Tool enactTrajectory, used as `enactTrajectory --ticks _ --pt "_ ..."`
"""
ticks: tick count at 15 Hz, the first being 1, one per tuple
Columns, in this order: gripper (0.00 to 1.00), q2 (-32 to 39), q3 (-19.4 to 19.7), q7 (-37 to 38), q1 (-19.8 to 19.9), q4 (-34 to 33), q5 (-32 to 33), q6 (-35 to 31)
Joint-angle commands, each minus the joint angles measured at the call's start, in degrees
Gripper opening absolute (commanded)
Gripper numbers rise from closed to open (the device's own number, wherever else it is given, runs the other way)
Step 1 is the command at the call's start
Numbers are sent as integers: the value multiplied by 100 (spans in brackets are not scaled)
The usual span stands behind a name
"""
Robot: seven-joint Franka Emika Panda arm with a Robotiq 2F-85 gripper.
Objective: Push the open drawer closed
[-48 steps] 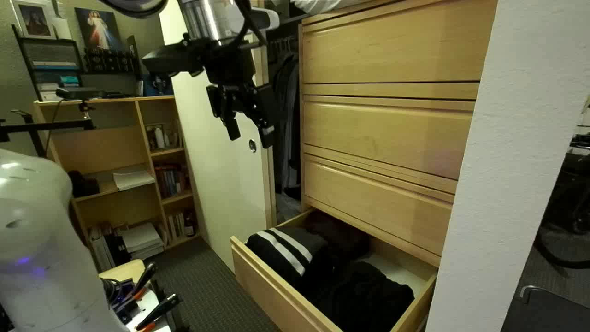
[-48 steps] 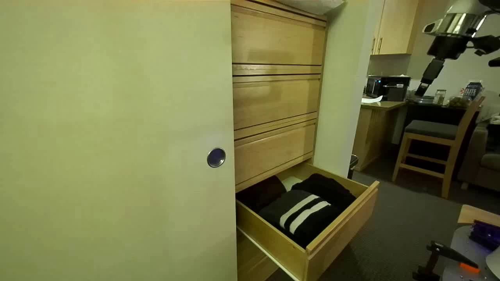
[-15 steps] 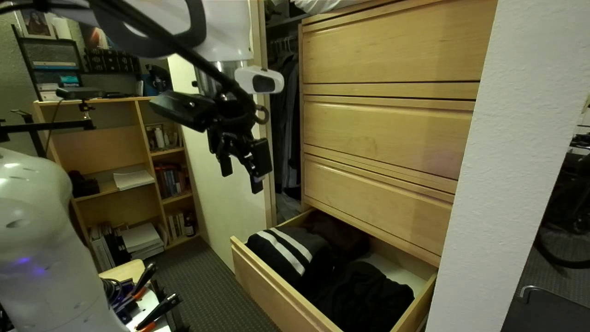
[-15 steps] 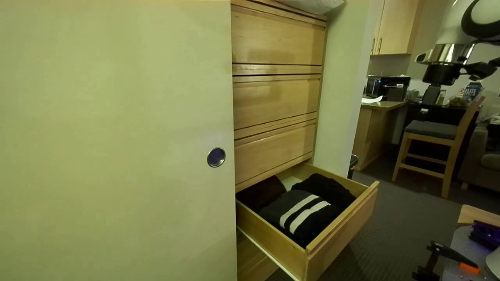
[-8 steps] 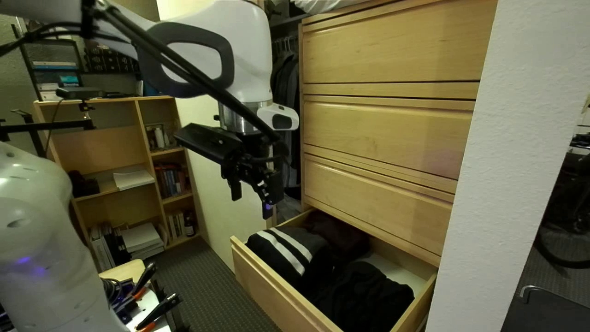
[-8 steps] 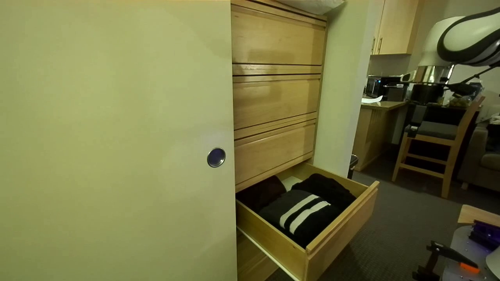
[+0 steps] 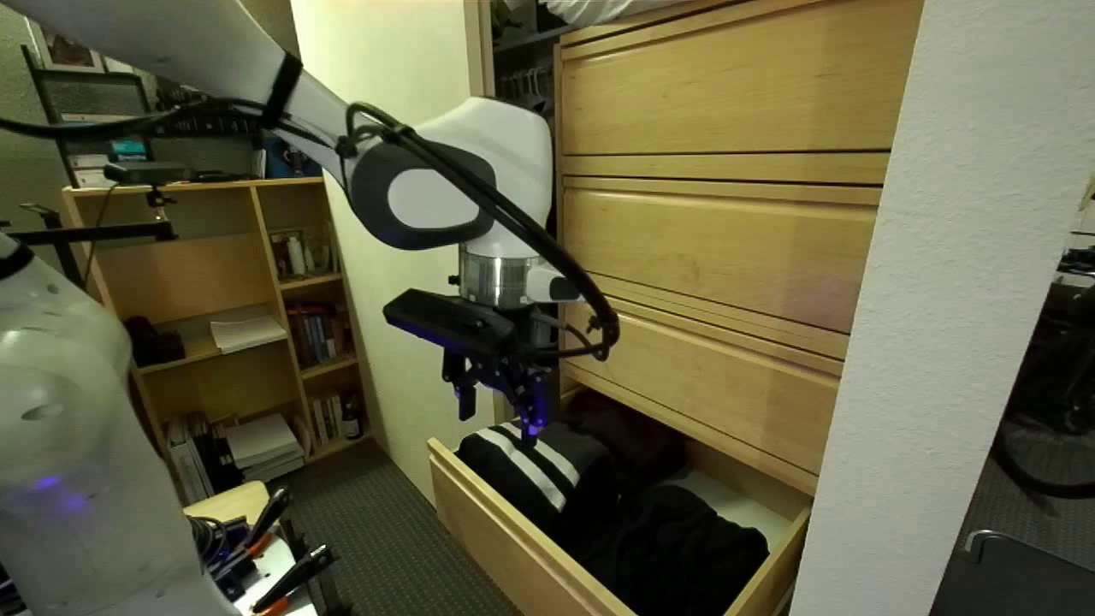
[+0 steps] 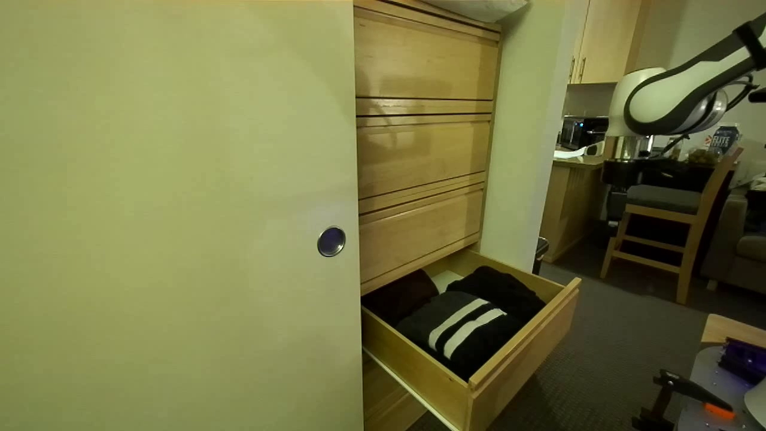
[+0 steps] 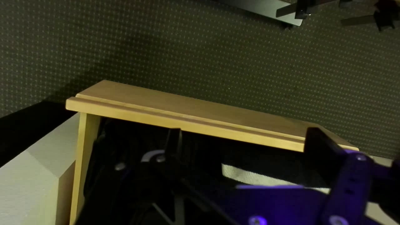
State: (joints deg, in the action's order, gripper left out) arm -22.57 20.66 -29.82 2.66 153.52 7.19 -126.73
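Three closed drawer fronts (image 7: 710, 252) rose one above another, and just beneath them the drawer (image 7: 505, 547) stood pulled well out over the carpet (image 7: 385, 530). In both exterior views it held folded dark clothes (image 7: 684, 552), among them a garment with two pale stripes (image 8: 467, 329) lying toward the tall cream door (image 8: 179, 215). A round pull (image 8: 331, 241) was set near that door's edge. The gripper (image 7: 498, 428) hung pointing down, higher than the drawer, its jaws wide apart; in an exterior view a plain gap showed between it and the front panel (image 8: 526, 357). In the wrist view the drawer's front edge ran aslant, with the carpet past it and the garment on the inner side. A black cable (image 7: 608, 323) looped along the white arm (image 7: 522, 162). On one side of the drawer, past the door, stood a bookcase (image 7: 188, 274); on the other, a white wall (image 7: 941, 299). A wooden chair (image 8: 670, 200) stood well apart, behind the gripper in an exterior view.
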Motion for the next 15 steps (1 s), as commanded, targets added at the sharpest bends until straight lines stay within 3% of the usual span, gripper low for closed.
enactTrajectory --ticks 1,8,15 --pt "100 799 -115 -401 49 -321 -124 -343" --pt "100 1706 -320 -634 240 -596 -51 -826" --pt "100 2341 -578 -441 490 -558 339 -1771"
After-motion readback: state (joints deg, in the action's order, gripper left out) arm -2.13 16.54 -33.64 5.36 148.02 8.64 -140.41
